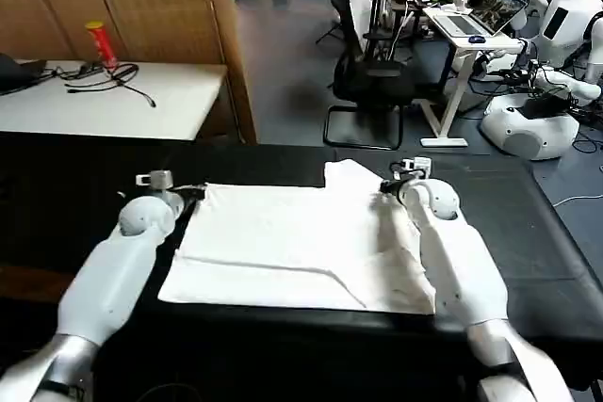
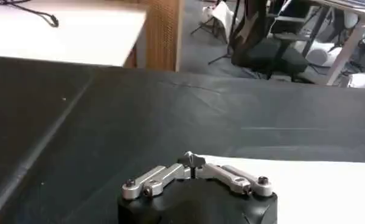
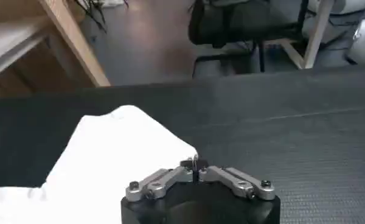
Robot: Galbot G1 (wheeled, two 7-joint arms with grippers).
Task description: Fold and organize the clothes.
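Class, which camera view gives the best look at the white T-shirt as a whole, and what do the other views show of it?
The head view: the whole T-shirt lies spread on the black tablecloth, between both arms. The left wrist view catches just a white strip beside the left end effector. The right wrist view shows one rounded corner by the right end effector.

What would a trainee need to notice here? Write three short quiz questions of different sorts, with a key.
1. True or false: the white T-shirt lies spread on the black tablecloth.
2. Multiple choice: where is the left gripper? A) at the shirt's far left corner B) over the red can C) on the office chair
3. Fill in: the right gripper sits at the shirt's far ____ corner, by the sleeve.

Key: 1 true; 2 A; 3 right. In the wrist views, both grippers' fingers meet at the tips at the cloth's edge.
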